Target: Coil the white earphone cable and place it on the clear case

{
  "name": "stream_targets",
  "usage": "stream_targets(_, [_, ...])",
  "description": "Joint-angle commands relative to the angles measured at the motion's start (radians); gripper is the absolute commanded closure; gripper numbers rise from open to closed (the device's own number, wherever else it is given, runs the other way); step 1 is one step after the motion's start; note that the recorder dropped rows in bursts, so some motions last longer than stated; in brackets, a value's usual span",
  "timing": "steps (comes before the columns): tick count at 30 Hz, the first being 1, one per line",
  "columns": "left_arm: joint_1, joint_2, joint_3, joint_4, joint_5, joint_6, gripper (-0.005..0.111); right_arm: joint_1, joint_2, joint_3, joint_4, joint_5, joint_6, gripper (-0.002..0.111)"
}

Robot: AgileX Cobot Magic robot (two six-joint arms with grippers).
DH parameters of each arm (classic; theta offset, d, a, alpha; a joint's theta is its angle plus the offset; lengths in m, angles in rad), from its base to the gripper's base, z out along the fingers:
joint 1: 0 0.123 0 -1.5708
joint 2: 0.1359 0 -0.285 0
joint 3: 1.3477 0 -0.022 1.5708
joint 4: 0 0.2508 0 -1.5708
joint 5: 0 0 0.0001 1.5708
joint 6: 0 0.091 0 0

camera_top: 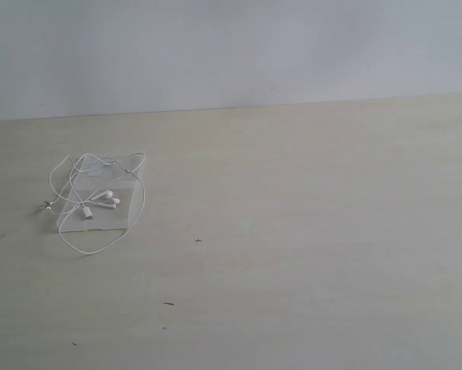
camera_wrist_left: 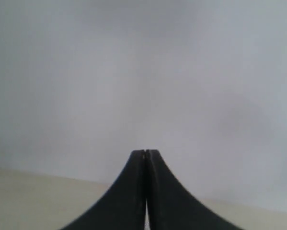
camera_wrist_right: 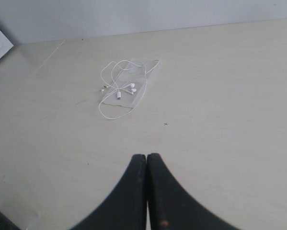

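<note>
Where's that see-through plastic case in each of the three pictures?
Exterior view: the clear case lies at the left, under the white earphone cable.
Left wrist view: not in it.
Right wrist view: the case lies out ahead of the right gripper.
Shared landmark: the small dark cross mark on the table.

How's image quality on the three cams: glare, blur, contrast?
Exterior view: flat, washed-out light, almost no shadows; clear case faint against pale table, white earphone cable thin but traceable. Left wrist view: soft, only the shut left pincer, blank wall and a strip of table. Right wrist view: right pincer blurred up close, cable readable.
</note>
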Motion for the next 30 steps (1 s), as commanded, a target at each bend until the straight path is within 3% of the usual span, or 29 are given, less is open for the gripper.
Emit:
stream_targets(1, [0.002,-0.001,0.072,-0.01,0.01,0.031,0.107,0.002,-0.004,0.005,-0.003,-0.012,-0.008,0.108])
stream_targets(8, [0.002,-0.001,0.072,-0.015,0.09,0.029,0.107,0.002,-0.004,0.005,-0.003,-0.012,-0.005,0.108])
stream_targets(14, [0.007,-0.003,0.072,-0.02,0.288,0.03,0.107,0.002,-0.004,0.005,-0.003,-0.012,-0.005,0.108])
stream_targets(19, [0.025,-0.006,0.072,-0.022,0.367,0.044,0.107,0.002,-0.004,0.005,-0.003,-0.012,-0.005,0.108])
stream_targets(26, [0.072,-0.006,0.072,-0.166,0.416,0.412,0.107,0.002,-0.004,0.005,-0.003,-0.012,-0.005,0.108])
stream_targets(30, [0.112,-0.006,0.072,-0.257,0.416,0.518,0.107,0.002,-0.004,0.005,-0.003,-0.012,-0.005,0.108])
